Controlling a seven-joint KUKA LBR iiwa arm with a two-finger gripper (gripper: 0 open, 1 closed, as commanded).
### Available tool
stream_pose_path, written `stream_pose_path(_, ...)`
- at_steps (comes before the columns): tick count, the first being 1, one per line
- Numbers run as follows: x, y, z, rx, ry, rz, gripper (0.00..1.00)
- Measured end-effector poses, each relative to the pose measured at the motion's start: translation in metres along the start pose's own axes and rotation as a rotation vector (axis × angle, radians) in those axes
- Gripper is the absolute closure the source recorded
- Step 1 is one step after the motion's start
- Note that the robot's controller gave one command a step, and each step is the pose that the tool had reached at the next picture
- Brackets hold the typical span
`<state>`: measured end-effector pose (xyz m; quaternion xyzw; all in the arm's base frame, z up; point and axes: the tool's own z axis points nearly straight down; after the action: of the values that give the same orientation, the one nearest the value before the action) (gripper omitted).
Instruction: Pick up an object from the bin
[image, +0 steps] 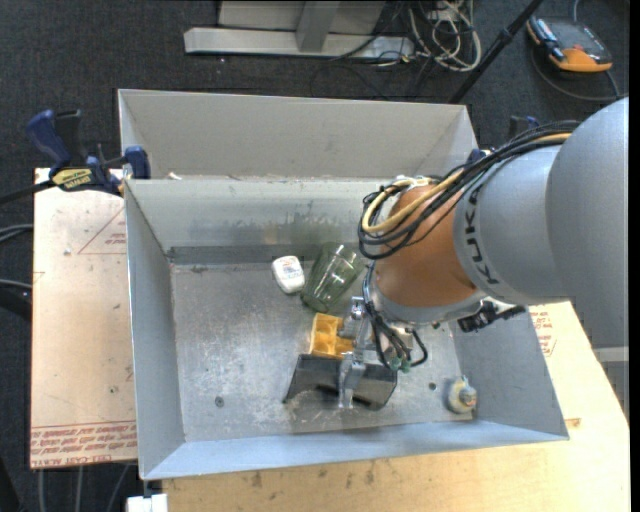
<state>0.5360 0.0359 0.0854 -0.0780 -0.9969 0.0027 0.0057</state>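
Observation:
My gripper (349, 383) reaches down near the bin's front wall, right on top of a flat black wedge-shaped thing (316, 381) that lies on the floor there. Just behind it, touching the gripper's far side, lies a small yellow-orange block (325, 334). A clear greenish cup (333, 278) lies on its side farther back, partly under the arm's orange cover. Whether the black thing is gripped is hidden by the gripper itself.
A small white rounded case (288, 273) lies left of the cup near the back wall. A little pale round knob (460, 396) sits at the front right. The arm's big grey body and orange cover hang over the bin's right half.

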Motion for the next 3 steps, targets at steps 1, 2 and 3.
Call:
stream_pose_path(1,-0.0001,0.0001,0.0000,0.000,0.000,0.000,1.00)
stream_pose_path(2,-0.0001,0.0000,-0.0006,-0.001,-0.001,0.001,1.00)
stream_pose_path(3,0.0008,-0.0002,-0.0042,-0.002,-0.005,0.001,1.00)
